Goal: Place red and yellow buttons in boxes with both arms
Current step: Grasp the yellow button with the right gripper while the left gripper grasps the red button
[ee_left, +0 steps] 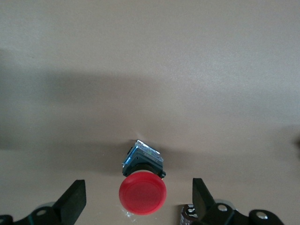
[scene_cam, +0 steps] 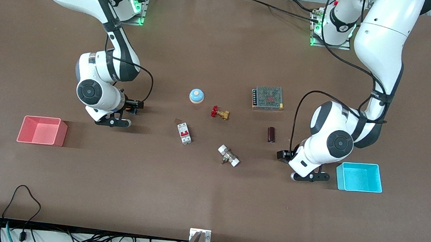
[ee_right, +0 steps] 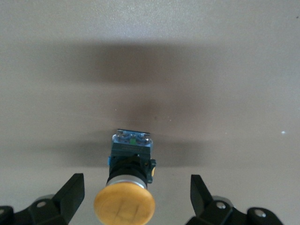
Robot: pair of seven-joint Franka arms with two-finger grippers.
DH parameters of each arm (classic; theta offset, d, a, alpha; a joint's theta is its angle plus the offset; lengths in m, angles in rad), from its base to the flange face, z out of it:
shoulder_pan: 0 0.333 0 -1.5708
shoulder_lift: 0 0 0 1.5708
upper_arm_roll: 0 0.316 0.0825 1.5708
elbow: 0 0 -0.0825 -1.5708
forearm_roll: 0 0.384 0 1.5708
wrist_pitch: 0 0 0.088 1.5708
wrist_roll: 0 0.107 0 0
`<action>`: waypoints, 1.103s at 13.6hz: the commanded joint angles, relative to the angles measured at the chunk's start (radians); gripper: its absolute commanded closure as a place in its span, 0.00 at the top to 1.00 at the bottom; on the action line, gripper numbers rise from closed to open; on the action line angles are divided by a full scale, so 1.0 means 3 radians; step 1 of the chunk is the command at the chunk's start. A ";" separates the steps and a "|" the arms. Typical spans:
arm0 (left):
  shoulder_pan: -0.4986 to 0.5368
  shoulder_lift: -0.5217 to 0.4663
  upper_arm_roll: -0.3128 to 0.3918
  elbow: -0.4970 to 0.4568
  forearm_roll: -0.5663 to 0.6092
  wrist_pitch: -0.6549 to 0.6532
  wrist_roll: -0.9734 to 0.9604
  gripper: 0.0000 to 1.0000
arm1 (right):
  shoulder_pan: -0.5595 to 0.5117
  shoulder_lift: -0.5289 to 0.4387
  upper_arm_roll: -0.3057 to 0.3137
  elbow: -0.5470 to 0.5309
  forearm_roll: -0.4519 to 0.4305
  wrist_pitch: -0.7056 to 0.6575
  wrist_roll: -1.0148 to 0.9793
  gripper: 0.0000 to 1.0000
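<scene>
While both jaws stand spread, round glossy red button [ee_left: 142, 193] and matte yellow button [ee_right: 124, 205] lie between.

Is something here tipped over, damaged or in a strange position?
Nothing looks damaged. Both buttons stand upright: the red button between the open left hand fingers, the yellow button between the open right hand fingers.

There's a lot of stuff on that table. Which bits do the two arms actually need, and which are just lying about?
Needed: red button, between the open left gripper's fingers; yellow button, between the open right gripper's fingers; pink box; cyan box.

Lying about: blue dome, brass valve, circuit breaker, metal fitting, dark cylinder, mesh-covered unit.
</scene>
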 commanded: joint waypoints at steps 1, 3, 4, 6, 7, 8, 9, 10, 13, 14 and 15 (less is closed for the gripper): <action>-0.0051 0.0042 0.0019 0.0061 0.0057 0.0003 -0.0021 0.89 | 0.0002 -0.0038 0.0002 -0.0061 0.0023 0.0003 0.0015 0.85; -0.0051 0.0042 0.0019 0.0035 0.0057 -0.0002 -0.0021 0.70 | 0.0007 -0.0038 0.0002 -0.0056 0.0038 -0.0007 0.0015 0.46; -0.0051 0.0042 0.0019 0.0020 0.0057 -0.0002 -0.0016 0.61 | -0.0013 -0.0038 0.0002 -0.0041 0.0048 -0.0017 0.0020 0.42; -0.0051 0.0042 0.0019 0.0005 0.0057 -0.0002 0.0005 0.46 | -0.0029 -0.0038 0.0002 -0.0040 0.0058 -0.0017 0.0031 0.29; -0.0046 0.0042 0.0019 0.0005 0.0057 -0.0007 0.0005 0.40 | -0.0029 -0.0043 0.0002 -0.0030 0.0059 -0.0022 0.0031 0.26; -0.0046 0.0042 0.0019 0.0000 0.0057 -0.0007 0.0005 0.36 | -0.0029 -0.0048 0.0002 -0.0025 0.0064 -0.0017 0.0031 0.19; -0.0036 0.0032 0.0019 0.0005 0.0057 -0.0012 0.0005 0.30 | -0.0029 -0.0059 0.0002 0.0005 0.0064 -0.0022 0.0031 0.18; -0.0021 0.0017 0.0019 0.0005 0.0057 -0.0027 -0.0005 0.25 | -0.0029 -0.0084 -0.0013 0.0051 0.0064 -0.0032 0.0021 0.18; 0.0040 -0.0090 0.0044 0.0040 0.0037 -0.0038 -0.0031 0.11 | -0.0141 -0.0146 -0.0064 0.0591 0.0054 -0.0455 0.0178 0.14; 0.0086 -0.0146 0.0044 0.0051 0.0037 -0.0043 -0.0026 0.09 | -0.0202 -0.0135 -0.0079 0.0852 0.0028 -0.0670 0.0184 0.13; 0.0142 -0.0198 0.0044 0.0061 0.0032 -0.0088 -0.0016 0.09 | -0.0284 -0.0120 -0.0130 0.1052 0.0008 -0.0798 0.0154 0.13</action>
